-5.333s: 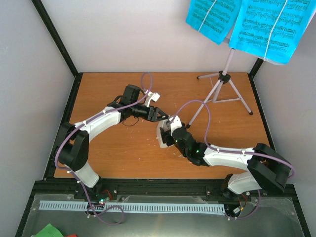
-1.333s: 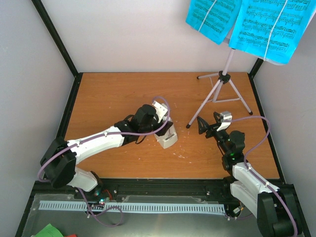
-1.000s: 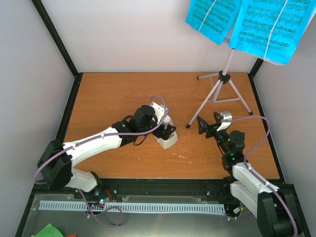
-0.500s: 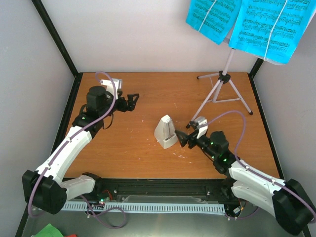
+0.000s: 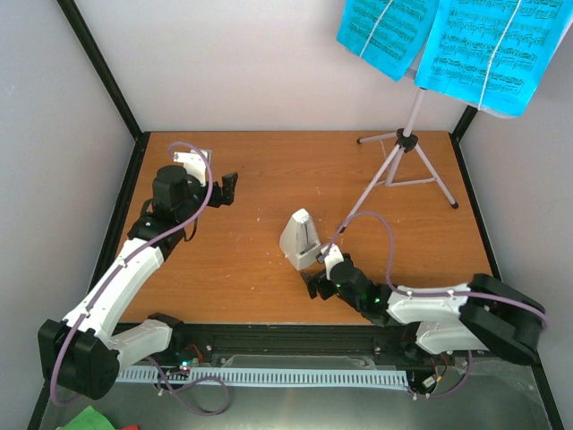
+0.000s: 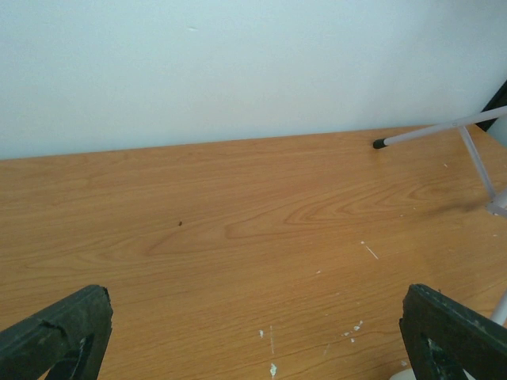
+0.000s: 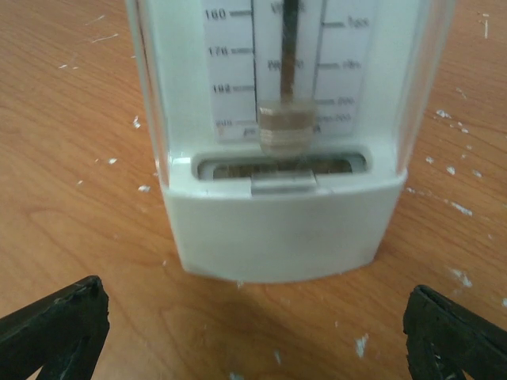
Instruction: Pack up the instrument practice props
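Where the top view takes in the brown wooden table (image 5: 224,260), the white pyramid-shaped metronome with clear cover (image 5: 298,237) stands upright mid-table. The pale lilac tripod music stand (image 5: 399,159) with cyan sheet-music pages (image 5: 448,40) is far right. Left wrist: left gripper (image 6: 253,317) spread wide, holding nothing, far left. Right wrist: right gripper (image 7: 253,317) spread wide, metronome just beyond it, untouched.

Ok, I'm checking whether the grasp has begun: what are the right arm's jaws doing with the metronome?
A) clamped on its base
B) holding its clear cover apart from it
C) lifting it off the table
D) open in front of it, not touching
D: in the right wrist view the right arm's jaws stand wide apart, and the metronome sits upright on the table just ahead, clear of both.
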Motion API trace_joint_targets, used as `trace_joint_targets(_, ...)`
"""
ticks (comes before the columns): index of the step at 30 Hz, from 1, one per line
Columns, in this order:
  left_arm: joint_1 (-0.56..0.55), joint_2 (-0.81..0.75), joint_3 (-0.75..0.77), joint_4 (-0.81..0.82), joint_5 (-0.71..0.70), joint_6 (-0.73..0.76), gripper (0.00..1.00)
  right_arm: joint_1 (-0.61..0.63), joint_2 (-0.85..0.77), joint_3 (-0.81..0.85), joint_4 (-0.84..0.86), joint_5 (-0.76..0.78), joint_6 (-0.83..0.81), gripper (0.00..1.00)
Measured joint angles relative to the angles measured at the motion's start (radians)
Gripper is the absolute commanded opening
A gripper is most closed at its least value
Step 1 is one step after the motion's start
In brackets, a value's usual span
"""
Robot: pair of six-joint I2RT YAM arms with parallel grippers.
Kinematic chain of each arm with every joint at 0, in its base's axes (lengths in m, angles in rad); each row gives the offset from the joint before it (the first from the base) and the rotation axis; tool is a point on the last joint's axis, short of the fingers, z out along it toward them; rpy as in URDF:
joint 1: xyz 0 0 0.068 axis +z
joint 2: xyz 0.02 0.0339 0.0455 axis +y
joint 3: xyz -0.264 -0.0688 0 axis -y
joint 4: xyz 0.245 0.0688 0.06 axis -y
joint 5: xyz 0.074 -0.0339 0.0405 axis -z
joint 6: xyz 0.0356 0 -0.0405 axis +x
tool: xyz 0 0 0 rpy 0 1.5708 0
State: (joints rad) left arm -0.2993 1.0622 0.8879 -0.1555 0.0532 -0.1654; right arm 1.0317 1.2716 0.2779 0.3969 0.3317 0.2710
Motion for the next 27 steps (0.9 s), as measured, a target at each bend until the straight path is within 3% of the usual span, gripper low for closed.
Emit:
trace_joint_targets(5,0.000,-0.009,0.000,0.007,-0.006,0.005,0.99,0.006,0.104,0.095,0.005,0.054,0.001,0.98)
trace_joint_targets(27,0.000,-0.009,-0.003,0.008,-0.001,0.007,0.99,0.003,0.203,0.201,-0.094,0.193,0.086,1.00)
